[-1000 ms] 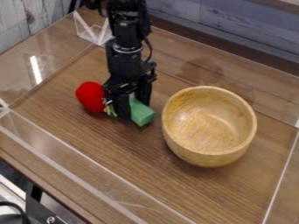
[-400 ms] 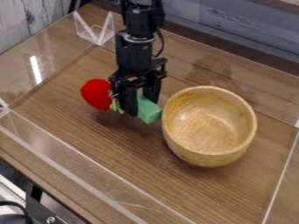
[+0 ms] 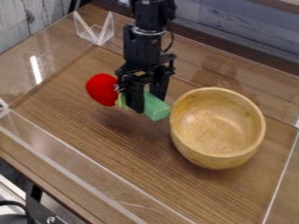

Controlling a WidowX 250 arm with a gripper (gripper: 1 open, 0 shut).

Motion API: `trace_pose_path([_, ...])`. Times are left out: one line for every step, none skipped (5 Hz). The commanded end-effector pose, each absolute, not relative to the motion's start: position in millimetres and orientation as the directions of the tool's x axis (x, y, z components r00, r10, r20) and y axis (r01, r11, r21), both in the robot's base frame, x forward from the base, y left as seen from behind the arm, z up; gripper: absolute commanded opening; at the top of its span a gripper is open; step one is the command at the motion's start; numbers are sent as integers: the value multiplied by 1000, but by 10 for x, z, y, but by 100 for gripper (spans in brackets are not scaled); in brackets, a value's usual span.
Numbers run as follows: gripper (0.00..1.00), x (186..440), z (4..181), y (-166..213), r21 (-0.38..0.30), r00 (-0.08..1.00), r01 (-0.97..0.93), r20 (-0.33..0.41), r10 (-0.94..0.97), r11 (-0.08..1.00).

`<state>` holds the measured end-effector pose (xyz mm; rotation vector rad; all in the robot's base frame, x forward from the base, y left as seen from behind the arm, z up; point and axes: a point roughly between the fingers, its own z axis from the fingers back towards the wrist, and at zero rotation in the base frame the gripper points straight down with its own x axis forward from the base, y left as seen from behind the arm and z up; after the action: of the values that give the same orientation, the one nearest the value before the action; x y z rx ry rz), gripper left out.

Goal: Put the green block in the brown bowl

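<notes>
Wood-grain tabletop [image 3: 70, 153] with clear acrylic walls around it fills my view. My gripper [image 3: 143, 96] is clamped on the green block [image 3: 155, 108], its jaws pressed against the block's sides. Compared with a second ago the block has come up off the wood and travelled toward the brown bowl [image 3: 219, 128]; it now hangs just beside the bowl's near rim, not yet over the hollow. A red strawberry-like toy [image 3: 103, 88] appears to ride along against the gripper's other side, and I cannot tell whether it is caught too. I judge the lift done; carrying over the rim and releasing remain.
</notes>
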<state>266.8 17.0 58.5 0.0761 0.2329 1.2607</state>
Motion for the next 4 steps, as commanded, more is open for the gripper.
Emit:
trace_pose_path([0, 2749, 836, 53, 114, 302, -942, -109, 947, 314])
trace_pose_path([0, 2729, 851, -38, 122, 303, -941, -118, 946, 317])
trace_pose_path([0, 2714, 847, -116, 129, 311, -936, -126, 942, 326])
trace_pose_path([0, 2715, 820, -172, 129, 319, -933, -133, 938, 336])
